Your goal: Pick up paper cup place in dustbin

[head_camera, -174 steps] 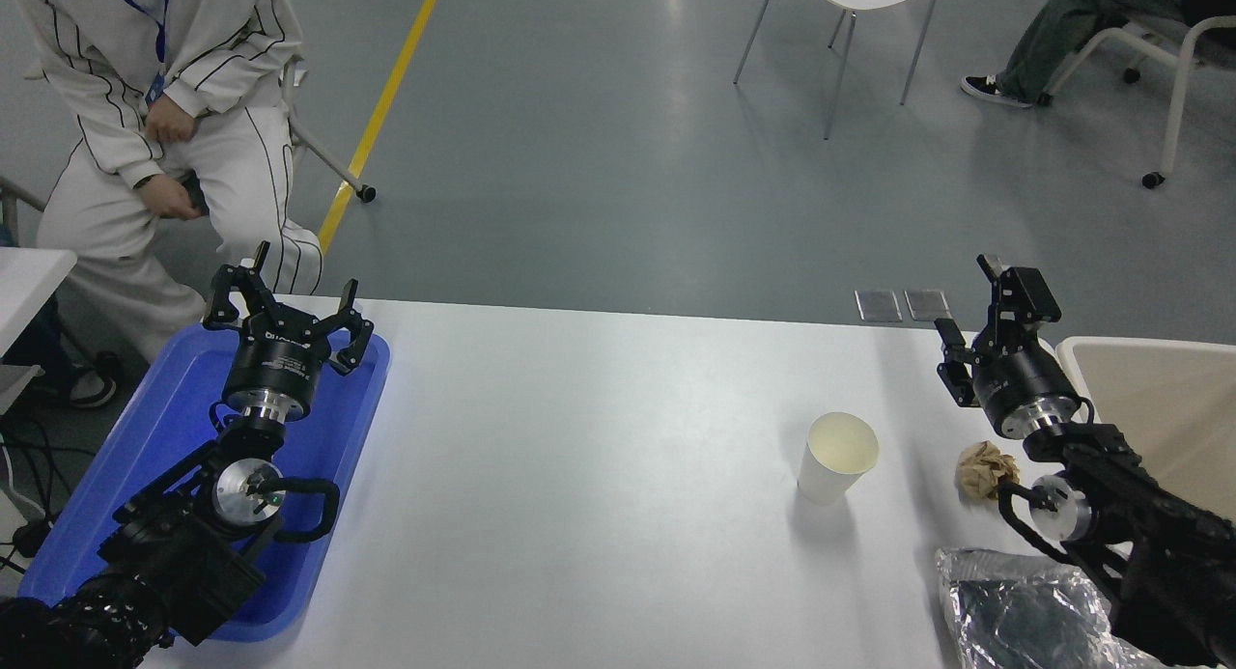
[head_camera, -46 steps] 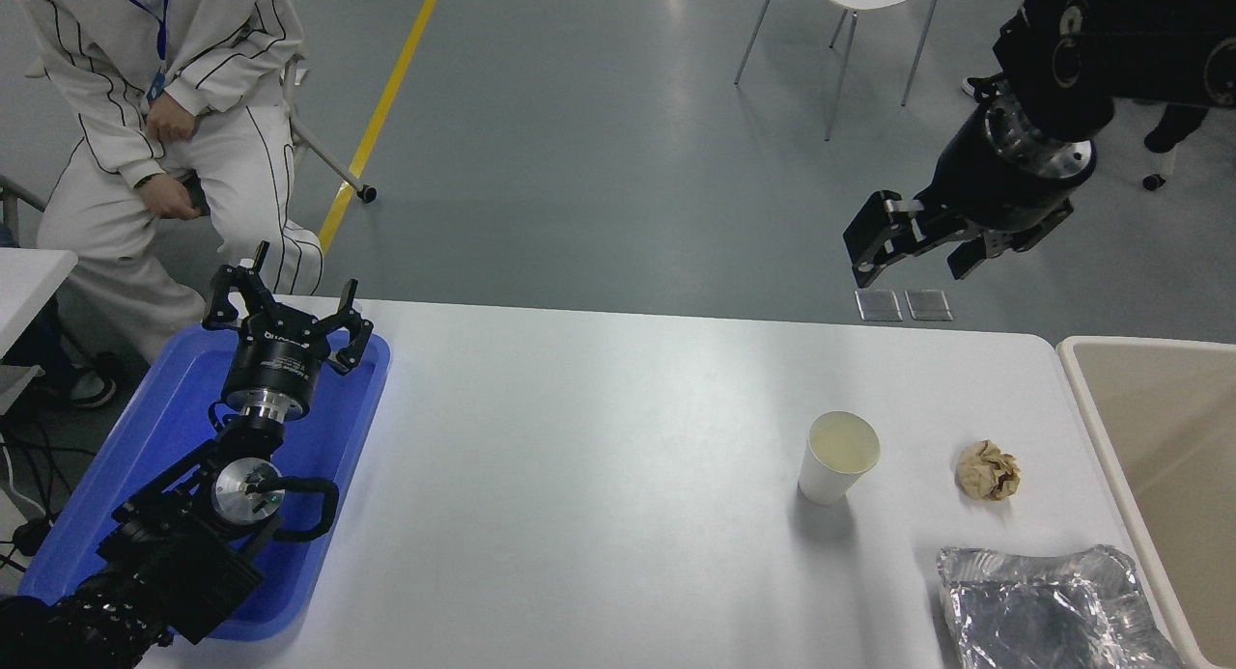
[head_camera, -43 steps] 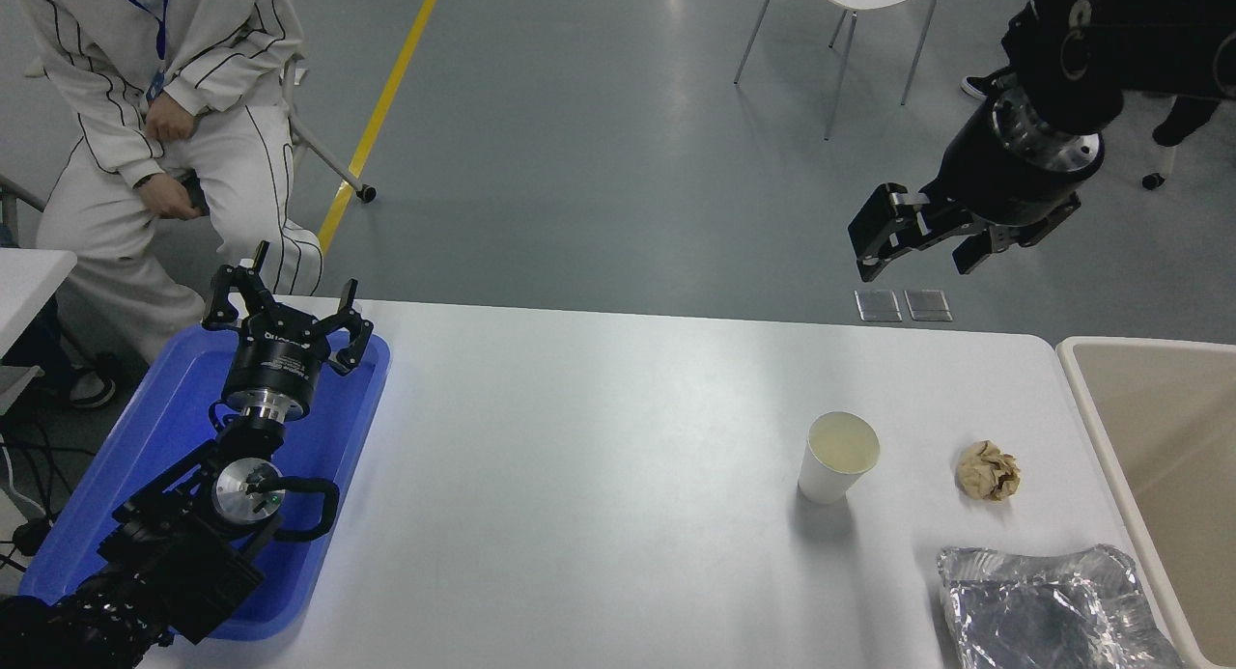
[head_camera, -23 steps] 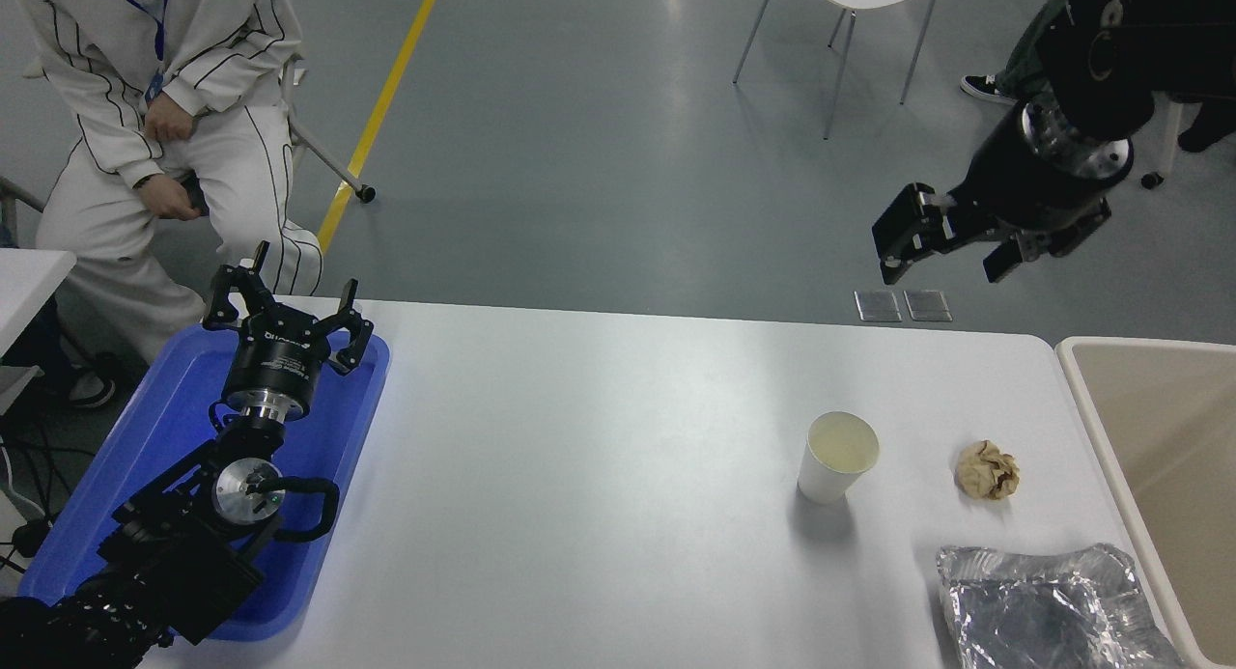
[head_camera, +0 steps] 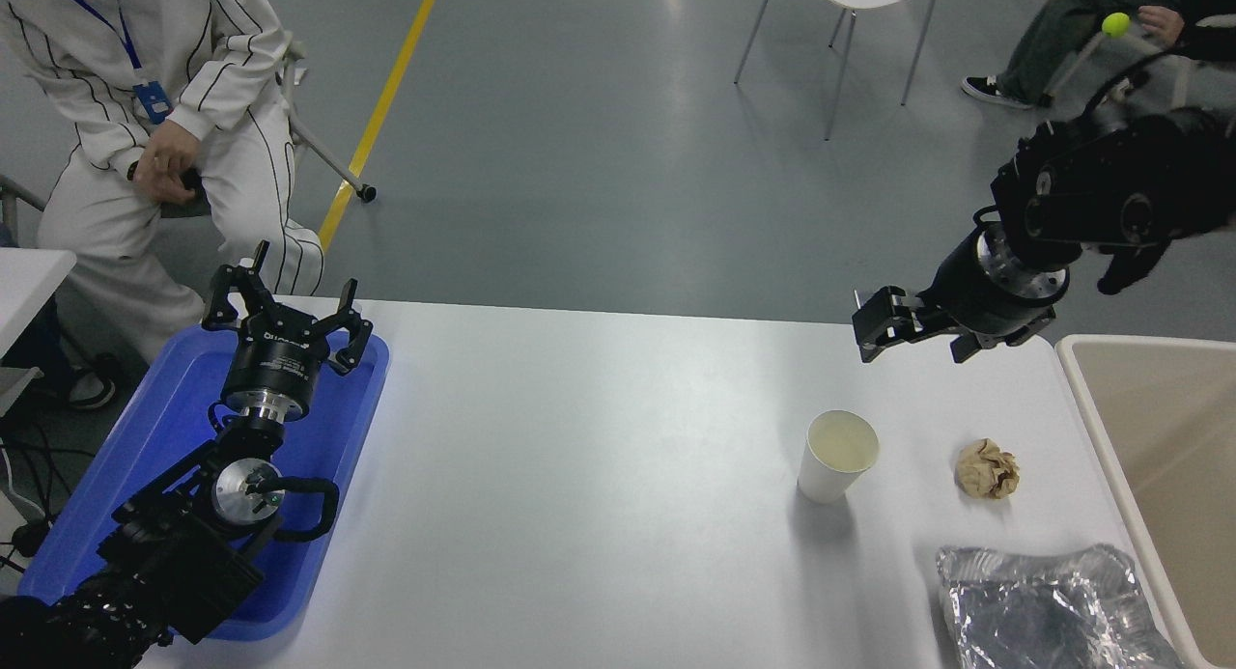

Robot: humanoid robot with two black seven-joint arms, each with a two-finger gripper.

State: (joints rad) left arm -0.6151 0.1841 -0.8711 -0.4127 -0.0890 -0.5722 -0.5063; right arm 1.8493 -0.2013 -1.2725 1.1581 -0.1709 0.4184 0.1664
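Half the dustbin (head_camera: 1091,391) and foil bag (head_camera: 1043,601) cut off

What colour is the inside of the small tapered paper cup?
Cream, darker than its plain white outer wall; the small tapered paper cup shows this best in the head view.

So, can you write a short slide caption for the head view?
Open right gripper above the table's far edge, beyond the upright paper cup; dustbin at the right.

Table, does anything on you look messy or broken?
Nothing is spilled or broken. The paper cup stands upright. The only untidy bits are a crumpled brown paper ball to its right and a crinkled silver foil bag at the table's near right corner, beside the dustbin.
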